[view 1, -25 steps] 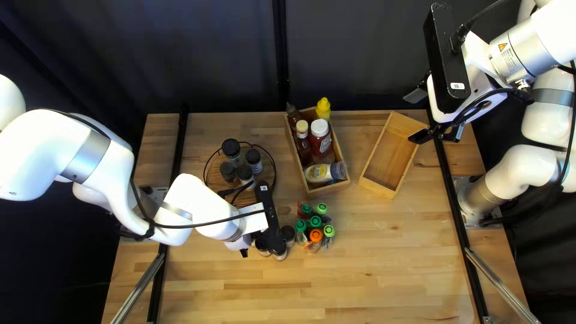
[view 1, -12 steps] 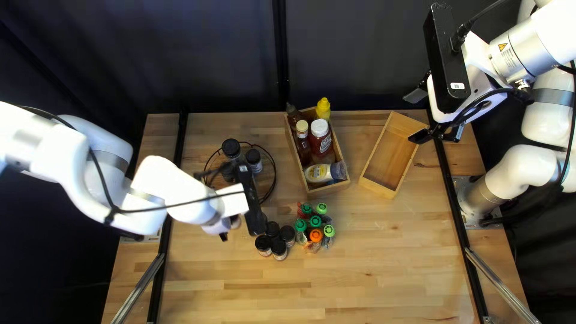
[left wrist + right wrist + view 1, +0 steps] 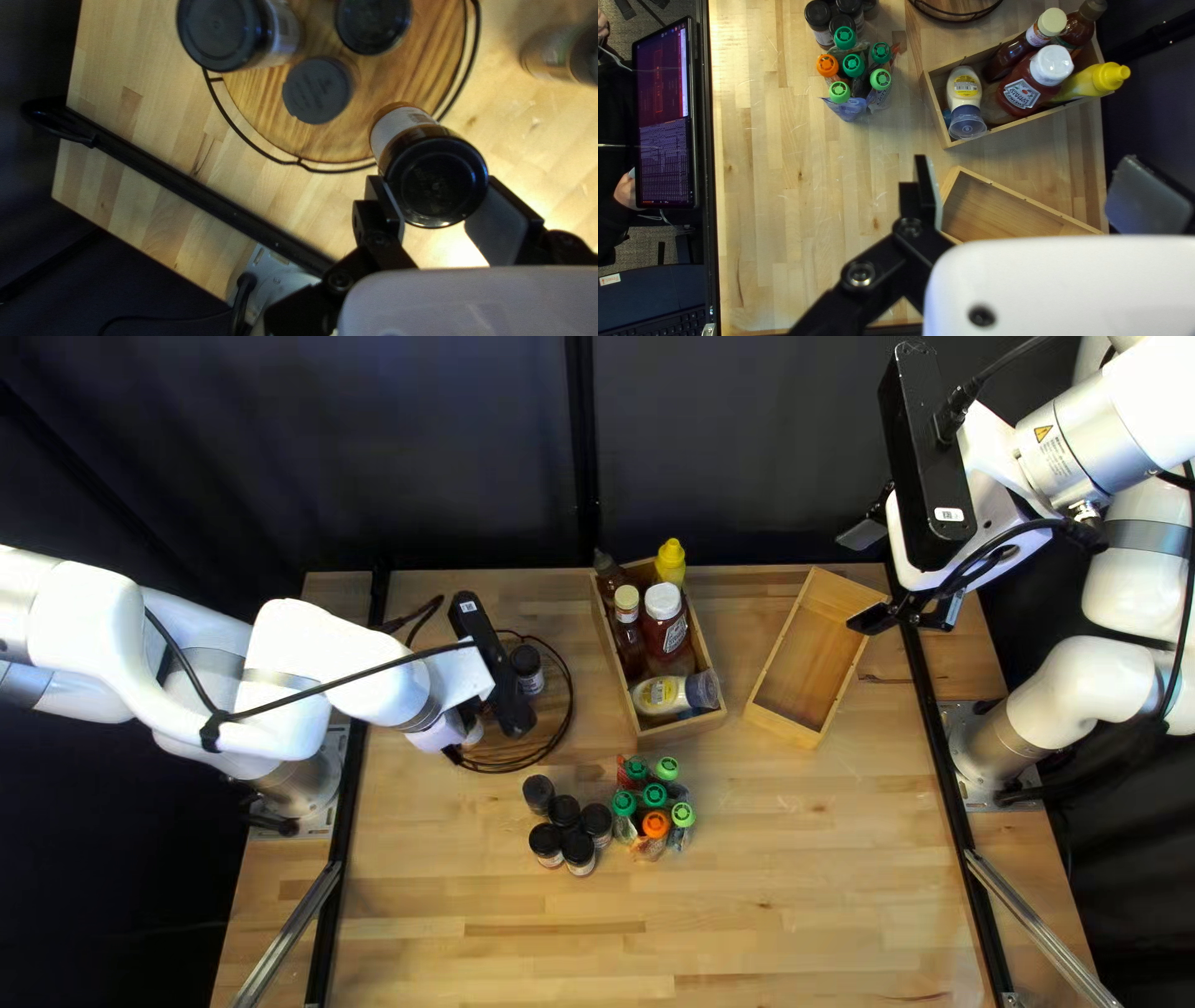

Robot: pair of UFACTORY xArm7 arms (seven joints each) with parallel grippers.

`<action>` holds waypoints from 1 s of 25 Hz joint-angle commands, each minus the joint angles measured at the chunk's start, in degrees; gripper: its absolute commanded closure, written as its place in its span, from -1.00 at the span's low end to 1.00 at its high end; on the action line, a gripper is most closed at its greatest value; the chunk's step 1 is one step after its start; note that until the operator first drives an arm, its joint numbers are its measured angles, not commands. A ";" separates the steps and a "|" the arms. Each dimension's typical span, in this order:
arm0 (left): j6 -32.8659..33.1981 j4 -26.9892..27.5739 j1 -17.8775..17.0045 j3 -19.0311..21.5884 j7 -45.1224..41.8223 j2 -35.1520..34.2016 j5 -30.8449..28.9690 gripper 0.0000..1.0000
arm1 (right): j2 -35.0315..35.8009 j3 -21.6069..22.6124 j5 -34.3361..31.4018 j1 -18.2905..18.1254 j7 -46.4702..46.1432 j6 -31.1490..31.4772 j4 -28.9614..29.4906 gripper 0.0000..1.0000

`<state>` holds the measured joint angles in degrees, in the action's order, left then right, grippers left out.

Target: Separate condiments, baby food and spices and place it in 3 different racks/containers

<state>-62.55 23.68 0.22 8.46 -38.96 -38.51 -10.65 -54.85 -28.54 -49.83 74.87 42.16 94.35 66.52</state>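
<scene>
Left gripper (image 3: 456,747) — jaws closed about a cylindrical, black-capped, white-labelled jar (image 3: 433,180).
Right gripper (image 3: 865,576) — jaws wide apart.

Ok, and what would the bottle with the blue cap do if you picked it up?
The bottle looks like plastic, so it might squish a little when squeezed. Its smooth sides could be slippery. It's lying down, so it may roll a bit, but the box's walls would probably stop it.

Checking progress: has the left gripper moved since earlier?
Yes, the left gripper moved toward the table's far edge, over the round rack, in the top left view.
</scene>
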 commanded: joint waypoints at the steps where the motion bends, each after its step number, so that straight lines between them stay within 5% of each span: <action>1: 3.24 -1.39 0.34 0.18 -1.50 1.49 0.13 1.00 | 0.00 0.00 0.00 0.00 0.00 0.00 0.00 -1.00; 16: 11.05 -4.18 1.00 -0.21 -2.45 5.73 -0.10 0.82 | 0.00 0.00 0.00 0.00 0.00 0.00 0.00 -1.00; 17: 11.10 -4.26 0.85 -0.25 -2.35 5.73 0.07 0.60 | 0.00 0.00 0.00 0.00 0.00 0.00 0.00 -1.00; 18: 11.13 -4.23 0.75 -0.29 -2.20 5.85 0.17 -0.47 | 0.00 0.00 0.00 0.00 0.00 0.00 0.00 -1.00; 19: 10.93 -4.00 0.56 -0.54 -1.71 6.03 0.47 -1.00 | 0.00 0.00 0.00 0.00 0.00 0.00 0.00 -1.00; 25: 8.50 -1.54 -0.40 -0.84 -0.49 6.29 1.80 -1.00 | 0.00 0.00 0.00 0.00 0.00 0.00 0.00 -1.00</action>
<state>-52.80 20.88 0.35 7.47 -39.68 -32.35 -9.44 -54.85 -28.54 -49.83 74.87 42.16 94.35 66.52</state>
